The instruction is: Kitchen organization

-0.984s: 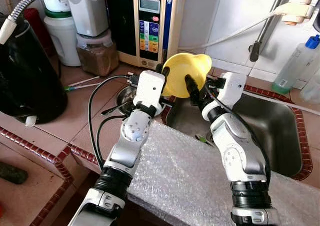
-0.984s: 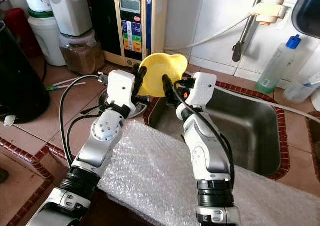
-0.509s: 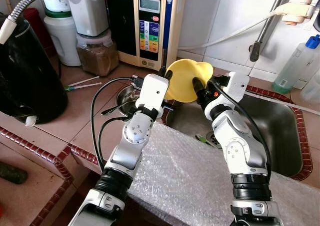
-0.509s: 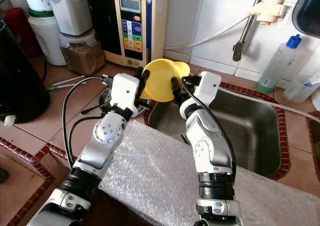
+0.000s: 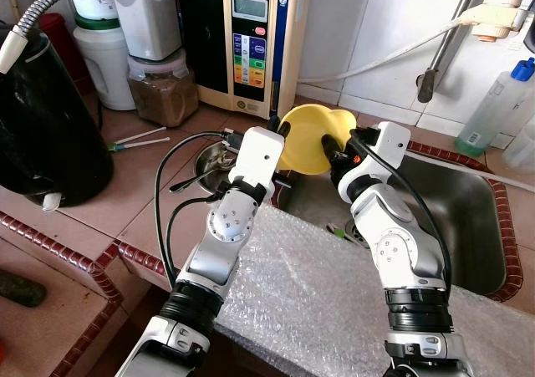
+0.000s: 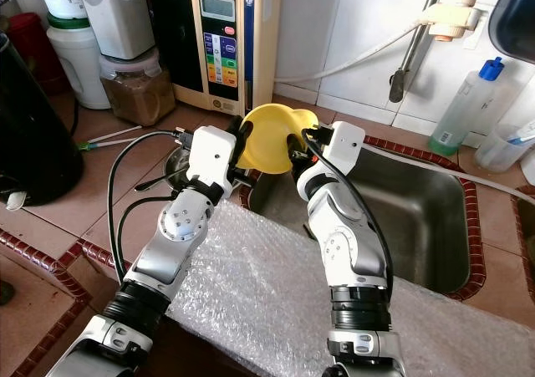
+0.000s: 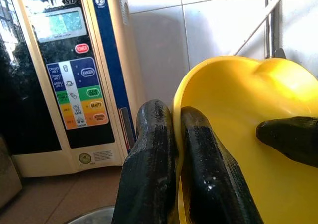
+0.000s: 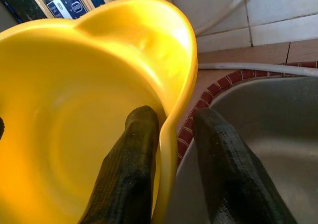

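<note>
A yellow plastic bowl (image 5: 311, 136) is held tilted in the air above the sink's left edge. My left gripper (image 5: 282, 133) is shut on its near rim; in the left wrist view both fingers (image 7: 154, 134) pinch the yellow bowl's wall (image 7: 248, 110). My right gripper (image 5: 331, 148) straddles the opposite rim. In the right wrist view one finger (image 8: 139, 134) lies inside the bowl (image 8: 74, 110). The other finger stands outside with a gap to the rim.
A steel sink (image 5: 468, 218) lies to the right, with a bubble-wrap sheet (image 5: 334, 302) in front. A water ionizer (image 5: 251, 43), jars (image 5: 163, 89) and a black appliance (image 5: 42, 118) crowd the tiled counter at left. A small steel bowl (image 5: 209, 164) sits under my left arm.
My left arm has barely moved. The right wrist has come down a little, and its outer finger now stands off the rim.
</note>
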Controlling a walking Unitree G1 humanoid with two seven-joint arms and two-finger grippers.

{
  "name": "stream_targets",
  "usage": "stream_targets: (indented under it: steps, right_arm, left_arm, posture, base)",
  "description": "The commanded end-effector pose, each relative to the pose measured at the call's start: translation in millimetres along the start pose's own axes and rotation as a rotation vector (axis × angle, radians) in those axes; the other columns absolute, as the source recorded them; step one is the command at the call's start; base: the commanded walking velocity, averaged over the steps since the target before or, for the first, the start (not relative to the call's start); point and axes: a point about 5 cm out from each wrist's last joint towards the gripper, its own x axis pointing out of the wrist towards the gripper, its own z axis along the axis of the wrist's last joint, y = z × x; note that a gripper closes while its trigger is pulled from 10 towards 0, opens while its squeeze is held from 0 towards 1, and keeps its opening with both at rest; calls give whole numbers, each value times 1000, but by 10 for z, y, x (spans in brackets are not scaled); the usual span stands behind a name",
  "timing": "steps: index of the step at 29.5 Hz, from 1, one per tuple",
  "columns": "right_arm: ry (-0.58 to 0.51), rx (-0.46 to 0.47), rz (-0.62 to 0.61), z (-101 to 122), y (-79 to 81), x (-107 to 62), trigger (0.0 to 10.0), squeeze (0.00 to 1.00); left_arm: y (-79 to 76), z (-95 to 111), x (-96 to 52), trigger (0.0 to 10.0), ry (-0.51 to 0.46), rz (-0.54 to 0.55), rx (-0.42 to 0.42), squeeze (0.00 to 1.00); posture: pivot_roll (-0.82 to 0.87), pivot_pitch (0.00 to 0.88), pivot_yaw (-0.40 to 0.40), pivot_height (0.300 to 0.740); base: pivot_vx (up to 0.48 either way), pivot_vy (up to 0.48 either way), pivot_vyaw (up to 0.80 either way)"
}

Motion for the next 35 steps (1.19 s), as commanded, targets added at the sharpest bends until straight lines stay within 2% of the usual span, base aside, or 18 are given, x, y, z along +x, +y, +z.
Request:
stream_targets:
  steps: [1,6,8,14,15,16,17,18,19,20,28,35]
  right_arm:
    - [42,4,-171,-60,-369,-53,0,0]
    - [37,24,-183,-57,-391,-61,0,0]
    - [36,28,-187,-60,-397,-64,0,0]
    - [34,46,-191,-65,-406,-62,0,0]
    - [33,49,-193,-60,-411,-58,0,0]
    - [32,49,-194,-58,-412,-56,0,0]
    - [31,52,-194,-55,-413,-54,0,0]
    - [31,53,-195,-54,-414,-53,0,0]
    - [31,54,-195,-54,-415,-52,0,0]
    - [31,56,-196,-54,-418,-52,0,0]
    - [30,64,-199,-55,-427,-46,0,0]
    - [12,-3,-273,-22,-514,-51,0,0]
  left_arm:
    - [85,206,38,0,-126,26,-11,0]
    - [79,197,43,78,-122,23,-9,0]
    - [63,191,40,1804,-118,0,-27,0]
    - [73,193,42,2235,-121,7,-20,0]
    - [69,187,44,3490,-117,-2,-22,0]
    - [65,184,45,3490,-114,-9,-23,0]
    - [51,179,35,8118,-113,-27,-45,0]
    - [46,177,31,9725,-113,-27,-47,0]
    - [41,171,28,10000,-110,-28,-53,0]
    - [21,161,19,10000,-104,-43,-82,1000]
    - [-22,130,-12,10000,-90,-84,-138,1000]
    - [-134,132,-26,10000,-83,-183,-160,1000]
  posture:
    - [-7,0,-27,740]
    - [-10,0,-19,740]
    - [-10,0,-18,740]
    - [-8,0,-16,740]
    - [-6,0,-16,740]
    - [-4,0,-17,740]
    - [-4,0,-17,740]
    - [-3,0,-18,740]
    - [-2,0,-19,740]
    - [-1,0,-21,740]
    - [1,0,-27,740]
    - [0,0,-33,740]
  base:
    - [0,0,0]
    - [0,0,0]
    - [0,0,0]
    - [0,0,0]
    - [0,0,0]
    - [0,0,0]
    - [0,0,0]
    - [0,0,0]
    - [0,0,0]
    - [0,0,0]
    - [0,0,0]
    - [0,0,0]
